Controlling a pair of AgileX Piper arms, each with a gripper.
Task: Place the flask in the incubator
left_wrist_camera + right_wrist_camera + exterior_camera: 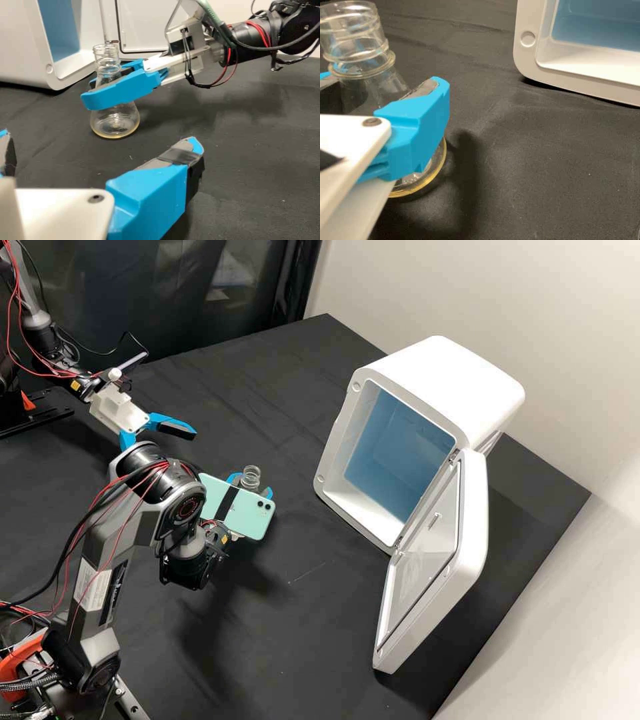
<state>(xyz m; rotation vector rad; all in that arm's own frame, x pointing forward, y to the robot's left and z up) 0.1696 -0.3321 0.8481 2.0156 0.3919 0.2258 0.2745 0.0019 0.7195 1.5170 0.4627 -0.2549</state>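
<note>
Erlenmeyer flask (114,117), clear glass, no cap, upright on black bench (300,613), near incubator's open mouth yet well outside it. Right gripper (90,92) grasping flask: blue fingers clamped on cone just below neck, one each side. Mint-green phone (243,507) strapped at that arm's wrist. Left gripper (160,437) released, fingers spread wide, holding nothing, above bench, farther from incubator than flask. White incubator (433,373), pale blue inside, door (460,553) swung fully open.

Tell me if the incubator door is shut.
No, the incubator door hangs open, baring its blue inside.
</note>
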